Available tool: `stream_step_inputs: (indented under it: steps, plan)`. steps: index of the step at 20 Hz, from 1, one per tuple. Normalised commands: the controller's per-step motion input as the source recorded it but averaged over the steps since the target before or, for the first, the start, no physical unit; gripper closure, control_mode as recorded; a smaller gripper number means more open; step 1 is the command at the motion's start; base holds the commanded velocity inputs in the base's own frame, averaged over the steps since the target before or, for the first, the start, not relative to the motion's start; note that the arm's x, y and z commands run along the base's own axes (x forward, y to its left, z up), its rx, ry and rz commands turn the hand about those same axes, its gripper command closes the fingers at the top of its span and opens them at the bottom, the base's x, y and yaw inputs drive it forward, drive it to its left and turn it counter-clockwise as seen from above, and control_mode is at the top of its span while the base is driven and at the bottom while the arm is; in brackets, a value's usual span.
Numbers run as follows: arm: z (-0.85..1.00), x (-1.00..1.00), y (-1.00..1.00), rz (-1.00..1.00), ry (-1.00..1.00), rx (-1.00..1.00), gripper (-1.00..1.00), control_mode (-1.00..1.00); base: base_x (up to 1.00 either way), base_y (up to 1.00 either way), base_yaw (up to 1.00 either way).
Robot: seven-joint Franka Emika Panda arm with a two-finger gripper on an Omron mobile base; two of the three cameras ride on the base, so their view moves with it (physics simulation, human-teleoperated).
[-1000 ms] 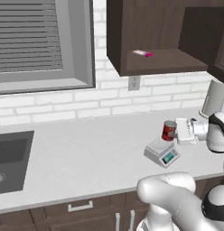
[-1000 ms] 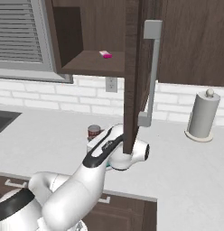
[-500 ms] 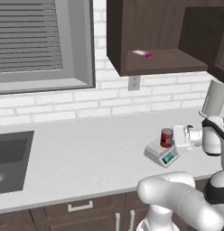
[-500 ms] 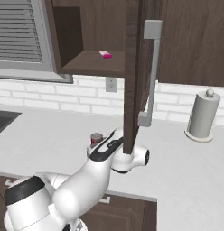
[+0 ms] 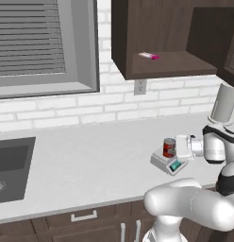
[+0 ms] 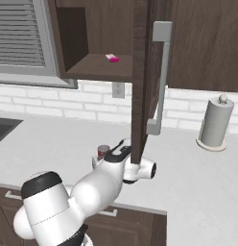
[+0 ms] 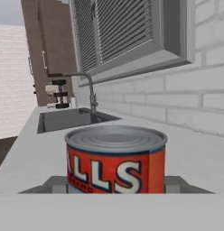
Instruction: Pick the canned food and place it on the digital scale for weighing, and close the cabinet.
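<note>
The gripper (image 5: 181, 147) sits level with the canned food (image 5: 169, 147), right at its side, though whether its fingers are spread or pinching the can can't be told from here. The can stands upright on the digital scale (image 5: 169, 162), which rests on the pale grey counter (image 5: 90, 160). Above, the cabinet (image 6: 140, 72) door hangs open, a small pink-and-white item (image 5: 149, 56) on its shelf. White brick wall (image 5: 67, 106) behind, sink (image 5: 10, 165) at the far left, paper towel roll (image 6: 215, 122) by the wall.
</note>
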Motion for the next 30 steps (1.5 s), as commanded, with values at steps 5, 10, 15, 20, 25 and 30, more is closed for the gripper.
stream_step_inputs:
  steps: [5, 10, 15, 20, 25, 30]
  plan:
    - [-0.22, 0.22, -0.03, 0.0, 0.0, 0.0, 1.0, -1.0, 0.0, 0.0, 0.0]
    - [-0.12, 0.21, -0.02, 0.0, -0.01, 0.0, 1.0, -1.0, 0.0, 0.0, 0.0]
    - [-0.17, 0.04, 0.0, 0.0, -0.03, 0.0, 1.0, -1.0, 0.0, 0.0, 0.0]
    - [-0.1, 0.01, 0.0, 0.0, -0.05, 0.0, -1.0, -1.0, 0.0, 0.0, 0.0]
    - [0.0, -0.05, 0.0, 0.0, -0.04, 0.0, -1.0, -1.0, 0.0, 0.0, 0.0]
    - [0.0, -0.07, 0.0, 0.0, -0.05, 0.0, -1.0, -1.0, 0.0, 0.0, 0.0]
